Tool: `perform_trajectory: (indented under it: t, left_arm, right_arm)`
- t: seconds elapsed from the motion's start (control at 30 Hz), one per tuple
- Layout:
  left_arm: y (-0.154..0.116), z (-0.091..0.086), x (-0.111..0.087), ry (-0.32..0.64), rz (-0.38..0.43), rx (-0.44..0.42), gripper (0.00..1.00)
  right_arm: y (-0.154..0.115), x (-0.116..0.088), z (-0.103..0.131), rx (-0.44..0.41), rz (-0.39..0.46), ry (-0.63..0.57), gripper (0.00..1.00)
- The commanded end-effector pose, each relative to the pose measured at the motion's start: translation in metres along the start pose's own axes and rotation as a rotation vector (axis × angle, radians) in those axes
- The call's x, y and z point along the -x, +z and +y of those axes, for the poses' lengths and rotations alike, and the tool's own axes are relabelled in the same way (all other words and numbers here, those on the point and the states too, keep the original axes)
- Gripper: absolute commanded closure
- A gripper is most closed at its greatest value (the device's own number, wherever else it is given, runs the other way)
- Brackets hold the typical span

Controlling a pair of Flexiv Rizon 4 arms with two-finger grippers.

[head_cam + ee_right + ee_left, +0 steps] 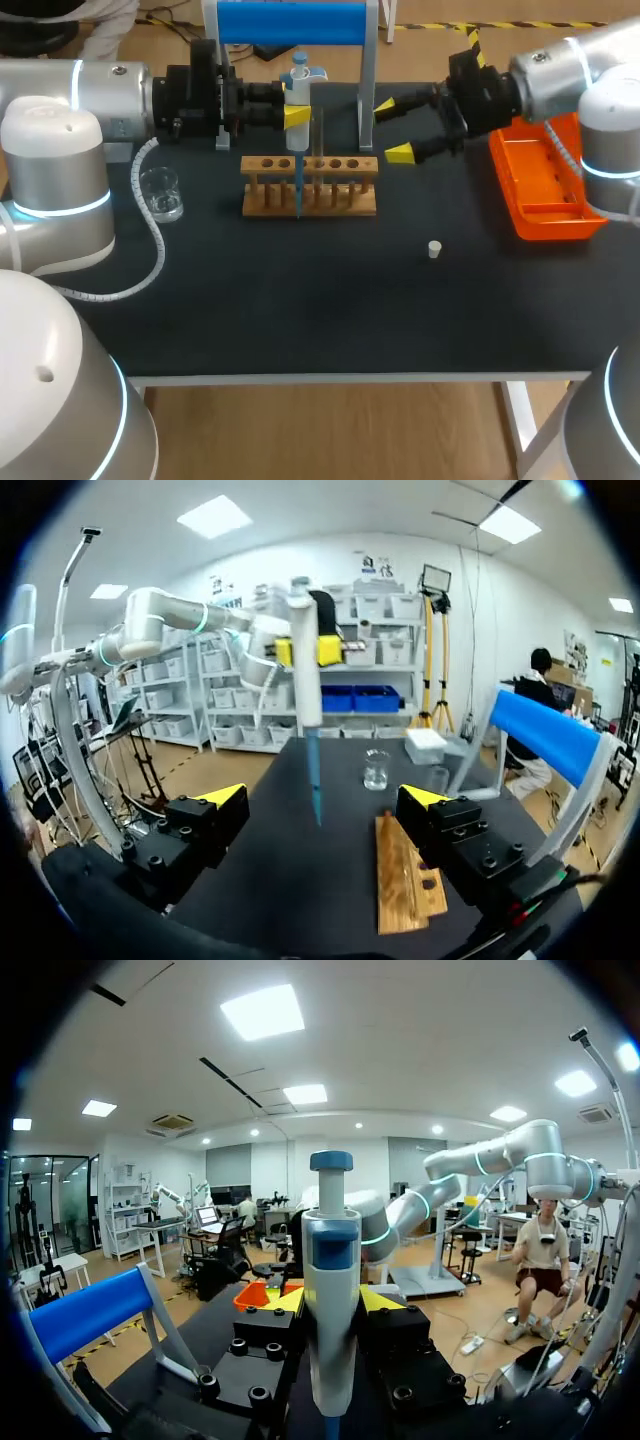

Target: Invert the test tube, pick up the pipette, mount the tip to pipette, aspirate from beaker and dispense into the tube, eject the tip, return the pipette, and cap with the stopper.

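Observation:
My left gripper [297, 115] is shut on the white and blue pipette [298, 92], held upright over the wooden rack [310, 185]. In the left wrist view the pipette [331, 1290] stands between the yellow fingertips [288, 1301]. Its long blue tip [298, 190] hangs down by the rack's holes. A clear test tube [320, 140] stands in the rack just right of the pipette. My right gripper [392, 129] is open and holds nothing, to the right of the rack. Seen from the right wrist, the pipette [305, 670] hangs ahead of the right gripper [322, 798]. The glass beaker [160, 193] stands at the left. The small white stopper [435, 249] lies right of centre.
An orange tray [545, 185] lies at the table's right edge under my right arm. The pipette stand with its blue bar [290, 22] rises behind the rack. In the right wrist view the beaker [376, 770] stands beyond the rack [405, 875].

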State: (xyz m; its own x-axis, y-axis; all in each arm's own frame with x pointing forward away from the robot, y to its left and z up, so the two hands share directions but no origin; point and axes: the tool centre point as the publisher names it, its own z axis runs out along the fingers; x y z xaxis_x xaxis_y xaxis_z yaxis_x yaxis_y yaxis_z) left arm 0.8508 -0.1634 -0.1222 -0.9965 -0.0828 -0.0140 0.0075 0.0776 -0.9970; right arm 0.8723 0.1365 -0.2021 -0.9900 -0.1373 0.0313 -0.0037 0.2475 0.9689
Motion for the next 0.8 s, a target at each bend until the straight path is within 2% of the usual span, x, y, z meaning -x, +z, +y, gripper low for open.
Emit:
perform_trajectory:
  t: [0.03,0.17,0.37,0.8]
  left_arm:
    - [0.001,0.0,-0.001,0.002,-0.005,-0.004,1.0]
    - [0.001,0.0,-0.001,0.002,-0.005,-0.004,1.0]
    - [0.001,0.0,-0.001,0.002,-0.005,-0.004,1.0]
    - [0.001,0.0,-0.001,0.002,-0.005,-0.004,1.0]
  right_arm:
    - [-0.004,-0.023,0.003,0.07,-0.022,-0.015,0.0]
    - [0.004,-0.032,0.013,0.115,-0.038,-0.03,0.0]
    - [0.023,-0.036,0.028,0.132,-0.033,-0.043,0.0]
    - [0.058,-0.026,0.054,0.219,-0.058,-0.032,0.0]
